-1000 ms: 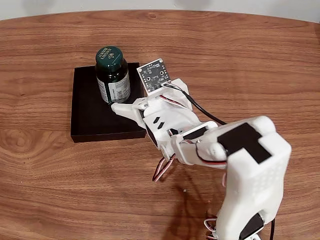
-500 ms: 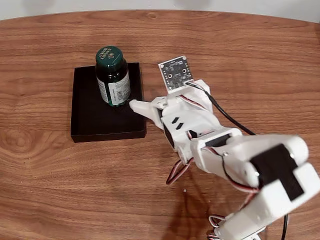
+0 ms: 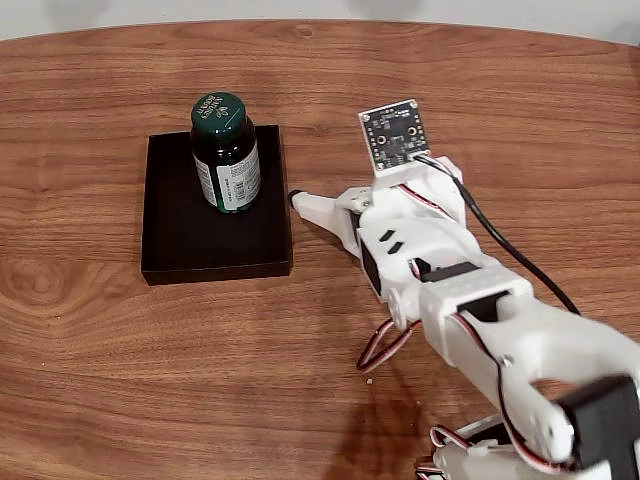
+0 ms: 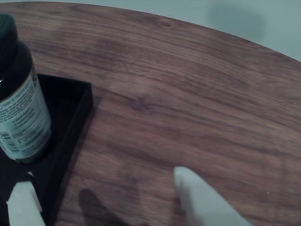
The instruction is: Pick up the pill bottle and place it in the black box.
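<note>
Pill bottle [image 3: 225,152] upright in black box [image 3: 178,232] (gripper [image 3: 298,200] beside).

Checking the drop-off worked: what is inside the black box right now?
The pill bottle stands upright inside the black box, near its far right corner. The floor under the bottle is covered.

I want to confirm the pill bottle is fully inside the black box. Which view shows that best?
The fixed view: the whole pill bottle stands upright inside the black box, with all four walls visible around it. The wrist view crops the bottle at the left edge and shows just one corner of the box.
</note>
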